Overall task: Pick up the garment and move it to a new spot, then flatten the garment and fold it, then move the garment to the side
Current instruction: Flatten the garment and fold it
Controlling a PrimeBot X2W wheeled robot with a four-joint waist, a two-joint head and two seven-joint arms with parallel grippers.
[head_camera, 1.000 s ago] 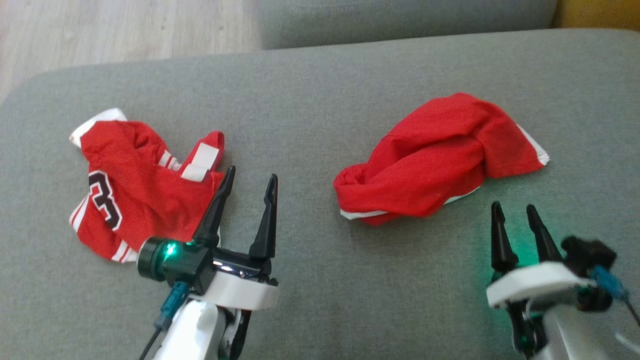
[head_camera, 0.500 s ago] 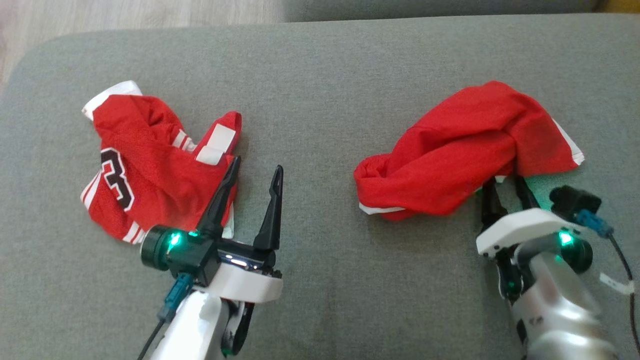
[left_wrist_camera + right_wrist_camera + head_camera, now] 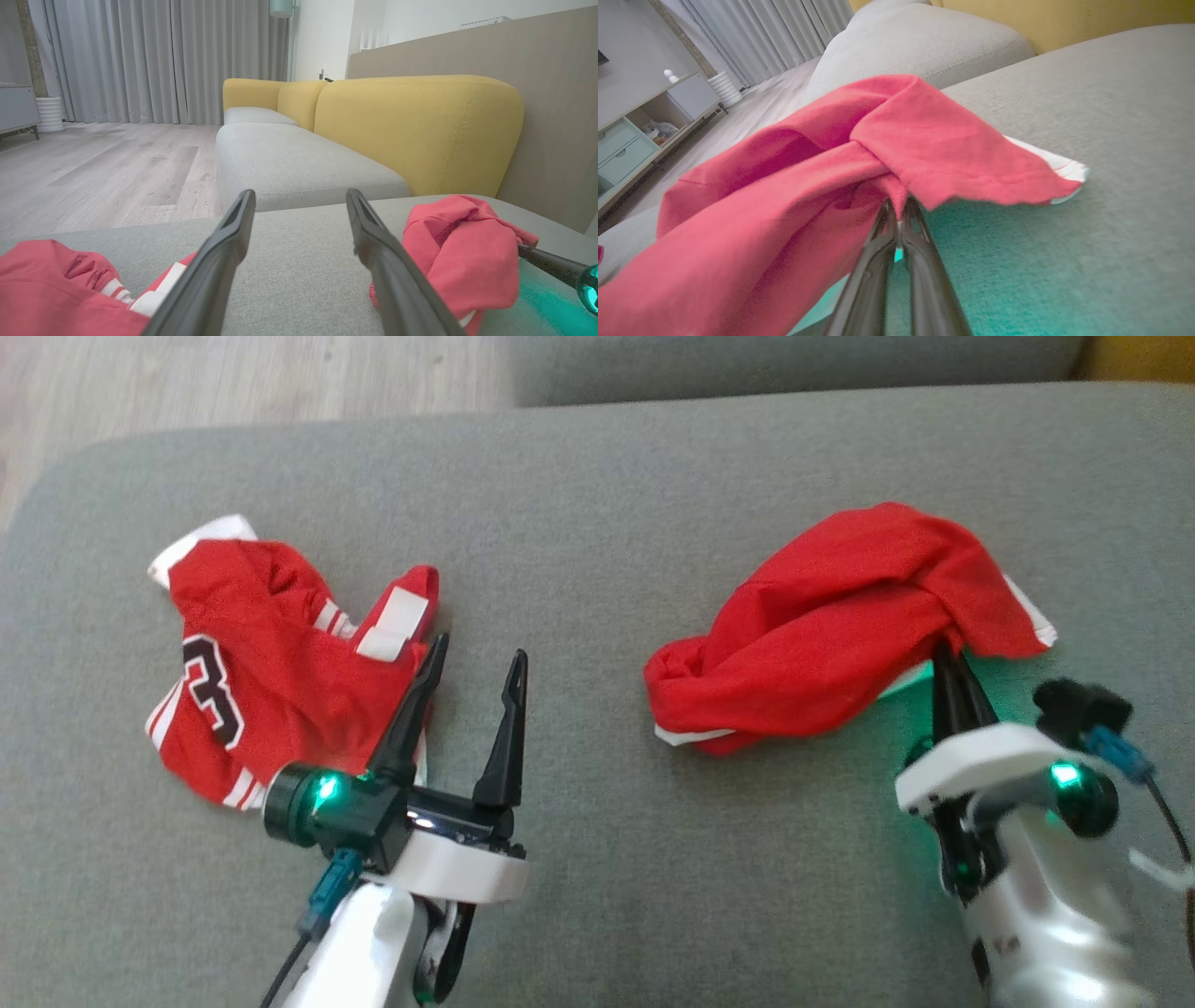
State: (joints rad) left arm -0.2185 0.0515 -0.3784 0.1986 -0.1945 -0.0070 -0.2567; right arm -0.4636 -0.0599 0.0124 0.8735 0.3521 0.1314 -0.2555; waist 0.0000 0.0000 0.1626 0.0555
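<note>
The garment [image 3: 822, 625] toward the cushion's [image 3: 597, 523] right edge is pinched in closed right jaws for lifting; left jaws are held wide, empty

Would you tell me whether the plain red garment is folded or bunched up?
Bunched up: the garment lies in a twisted heap, with the right gripper shut on it.

The left gripper [image 3: 479, 650] and right gripper [image 3: 945, 655] each have two long, tapering black fingers [image 3: 504, 747] on a curved white wrist collar [image 3: 448, 875]. Dark round modules [image 3: 301, 805] glow green. Teal plugs [image 3: 327, 896] trail thin black cables [image 3: 280, 982], and the forearms [image 3: 1055, 938] are glossy pale grey.
</note>
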